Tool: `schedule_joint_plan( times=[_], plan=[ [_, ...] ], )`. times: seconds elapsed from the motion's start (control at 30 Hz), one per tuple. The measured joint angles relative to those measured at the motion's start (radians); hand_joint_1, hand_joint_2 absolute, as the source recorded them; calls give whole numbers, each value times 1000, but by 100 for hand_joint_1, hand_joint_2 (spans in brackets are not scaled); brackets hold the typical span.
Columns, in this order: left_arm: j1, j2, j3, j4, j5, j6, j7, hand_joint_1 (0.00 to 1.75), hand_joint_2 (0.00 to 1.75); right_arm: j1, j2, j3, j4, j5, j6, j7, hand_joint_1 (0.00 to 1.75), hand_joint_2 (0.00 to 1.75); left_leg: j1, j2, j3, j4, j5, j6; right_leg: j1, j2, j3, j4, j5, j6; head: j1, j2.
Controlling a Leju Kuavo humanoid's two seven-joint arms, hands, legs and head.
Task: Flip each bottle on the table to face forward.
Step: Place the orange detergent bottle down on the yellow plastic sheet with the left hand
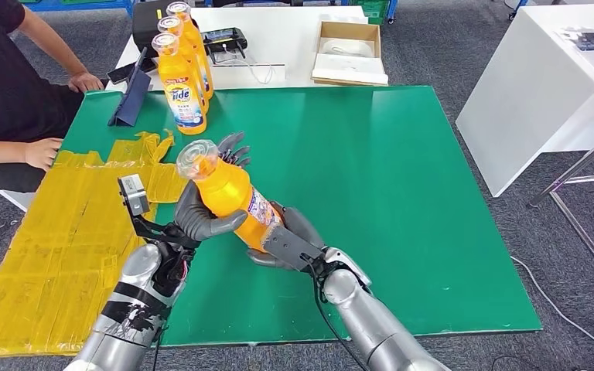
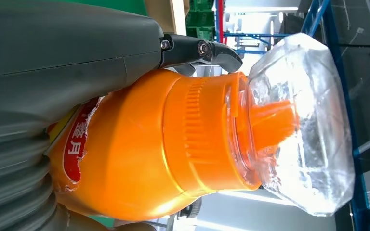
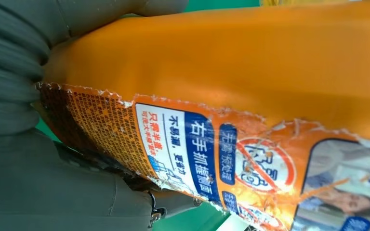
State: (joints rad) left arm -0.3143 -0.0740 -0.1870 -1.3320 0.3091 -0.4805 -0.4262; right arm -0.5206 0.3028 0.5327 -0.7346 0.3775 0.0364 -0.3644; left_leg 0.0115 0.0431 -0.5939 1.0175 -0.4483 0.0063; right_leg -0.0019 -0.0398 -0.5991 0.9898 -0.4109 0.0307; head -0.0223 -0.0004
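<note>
The right hand held one orange bottle (image 1: 228, 189) tilted above the green mat (image 1: 402, 193): the left hand (image 1: 201, 212) was open around its upper body below the clear cap (image 1: 197, 158), and the right hand (image 1: 290, 239) cupped its base. Three more bottles (image 1: 182, 73) stood at the mat's far edge. The smooth plastic and torn label (image 3: 197, 159) looked likely to let it slip if the right hand loosened mid-turn.

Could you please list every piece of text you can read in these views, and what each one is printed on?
"Tide": label of the front standing bottle.
"右手抓握面": blue band on the held bottle's label.
"不易漏, 更省力": same label.
A crossed-out red circle sign: same label.
Red label patch: characters partly hidden.
Fine print and other bottles' labels: too small or blurred.
</note>
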Motion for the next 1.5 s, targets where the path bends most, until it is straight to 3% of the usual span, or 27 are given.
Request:
schedule_joint_plan(
  times=[0.13,0.63,0.83,0.87,0.97,1.0,1.13,1.27,1.5],
  plan=[
    [-6,1,-17,1,-34,16,1,175,175,-13,9,16,18,5,1,0,175,175,0,0,0,0,0,0,0,0,0,0,0,0,0,0],
    [-7,24,-46,10,-130,31,-58,175,175,-15,6,49,24,18,-38,6,175,175,0,0,0,0,0,0,0,0,0,0,0,0,0,0],
    [-1,24,-46,-3,-154,50,-75,175,175,-11,-25,43,-41,4,-42,5,175,175,0,0,0,0,0,0,0,0,0,0,0,0,0,0],
    [0,24,-47,-8,-172,61,-84,175,175,-10,-32,39,-56,3,-42,5,163,175,0,-1,0,0,0,0,0,0,0,0,0,0,0,0],
    [1,24,-47,-31,-238,98,-108,175,175,-2,-48,25,-104,12,-50,5,32,175,0,-1,-1,0,0,0,0,0,0,0,0,0,0,0],
    [2,24,-47,-39,-264,114,-115,175,175,3,-51,19,-122,21,-59,5,0,175,0,-1,-1,0,0,0,0,0,0,0,0,0,0,0],
    [15,22,-47,-74,-407,219,-142,175,175,23,-68,-10,-199,64,-107,3,0,0,0,-1,0,0,0,0,0,0,0,0,0,0,0,0],
    [38,29,-44,-92,-629,386,-143,175,175,30,-104,-57,-286,75,-122,-1,0,0,0,0,0,0,0,0,0,0,0,0,0,0,0,0],
    [45,37,-19,-91,-750,507,-134,175,175,38,-144,-106,-365,76,-114,-1,0,0,0,0,0,0,0,0,0,0,0,0,0,0,0,0]
  ],
)
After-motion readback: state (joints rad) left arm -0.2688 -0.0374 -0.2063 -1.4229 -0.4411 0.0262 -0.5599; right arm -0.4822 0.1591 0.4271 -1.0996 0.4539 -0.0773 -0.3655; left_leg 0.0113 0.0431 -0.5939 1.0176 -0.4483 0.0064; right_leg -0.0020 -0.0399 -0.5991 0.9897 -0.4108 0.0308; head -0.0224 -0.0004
